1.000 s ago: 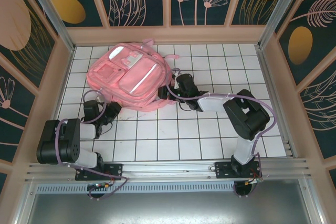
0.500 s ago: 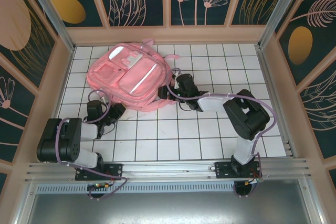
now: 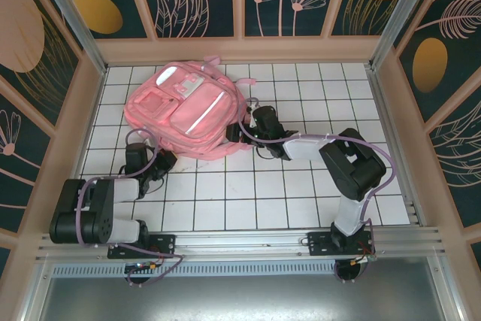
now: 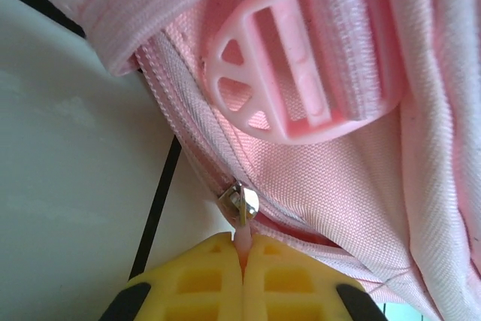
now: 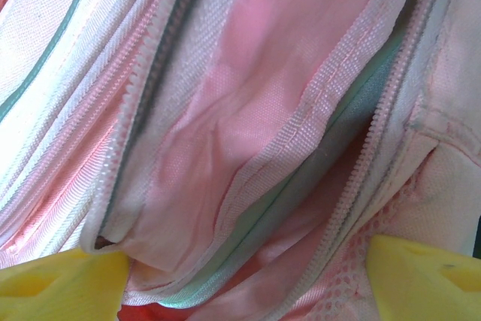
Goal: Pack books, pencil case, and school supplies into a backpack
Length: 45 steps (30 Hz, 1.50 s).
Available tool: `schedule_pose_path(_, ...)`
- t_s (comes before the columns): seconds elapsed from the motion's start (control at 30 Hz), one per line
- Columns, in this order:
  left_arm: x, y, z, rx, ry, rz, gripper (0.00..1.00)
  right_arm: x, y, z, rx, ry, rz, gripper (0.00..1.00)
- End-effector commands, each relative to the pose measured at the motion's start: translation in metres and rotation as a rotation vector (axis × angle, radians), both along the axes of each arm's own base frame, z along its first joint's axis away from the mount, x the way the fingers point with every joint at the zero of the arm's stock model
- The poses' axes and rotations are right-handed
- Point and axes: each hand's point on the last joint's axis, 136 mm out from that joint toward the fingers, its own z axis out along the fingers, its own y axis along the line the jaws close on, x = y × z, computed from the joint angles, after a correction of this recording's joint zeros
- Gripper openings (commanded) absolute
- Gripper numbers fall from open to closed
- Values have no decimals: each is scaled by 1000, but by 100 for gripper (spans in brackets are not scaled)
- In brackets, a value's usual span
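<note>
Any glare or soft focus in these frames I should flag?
Top external: sharp, evenly lit, but the reflective strip on the backpack blows out white. Left wrist: buckle crisp, zipper pull glints, left gripper's fingers soft. Right wrist: fabric fairly sharp, right gripper's fingers blurred.

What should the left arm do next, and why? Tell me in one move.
Probably pull the zipper tab along its track: the left gripper is shut on the tab below the metal slider, while the right gripper stands open at the backpack.
</note>
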Motion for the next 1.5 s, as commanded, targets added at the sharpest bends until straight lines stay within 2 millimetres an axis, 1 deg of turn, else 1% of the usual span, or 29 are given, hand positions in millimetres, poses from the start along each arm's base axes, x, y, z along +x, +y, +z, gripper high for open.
schedule_pose_path(0.0,0,11,5,120,8,27,0,-15,-1,-10,-4,59,18,83)
schedule_pose_path(0.07,-2,9,11,162,5,21,0,-15,0,-10,-1,65,22,83)
schedule_pose_path(0.17,-7,-1,18,225,-8,-12,0,-16,1,-10,4,67,24,83)
schedule_pose_path(0.4,-15,-43,19,294,-13,-140,0,-17,2,-11,8,72,26,83)
schedule_pose_path(0.57,-14,-80,30,346,-46,-223,0,-17,2,-11,9,73,27,83)
schedule_pose_path(0.7,-13,-110,39,343,-75,-282,0,-17,2,-11,9,74,26,83)
schedule_pose_path(0.97,-17,-175,33,345,-82,-409,0,-15,-3,-10,4,70,3,83)
schedule_pose_path(1.03,-18,-186,35,354,-86,-428,0,-15,-5,-8,8,67,-1,83)
schedule_pose_path(1.1,-17,-192,38,354,-93,-436,0,-15,-6,-7,10,63,-4,83)
schedule_pose_path(1.2,-18,-196,43,340,-104,-435,0,-14,-9,-4,11,55,-15,83)
schedule_pose_path(1.3,-18,-193,46,338,-106,-419,0,-12,-13,-1,14,46,-29,83)
schedule_pose_path(1.4,-18,-190,54,326,-126,-399,0,-12,-18,4,15,28,-43,83)
schedule_pose_path(1.43,-18,-188,60,323,-137,-389,9,-11,-20,7,12,17,-51,83)
schedule_pose_path(1.47,-17,-186,66,321,-148,-381,27,-12,-23,10,9,9,-57,84)
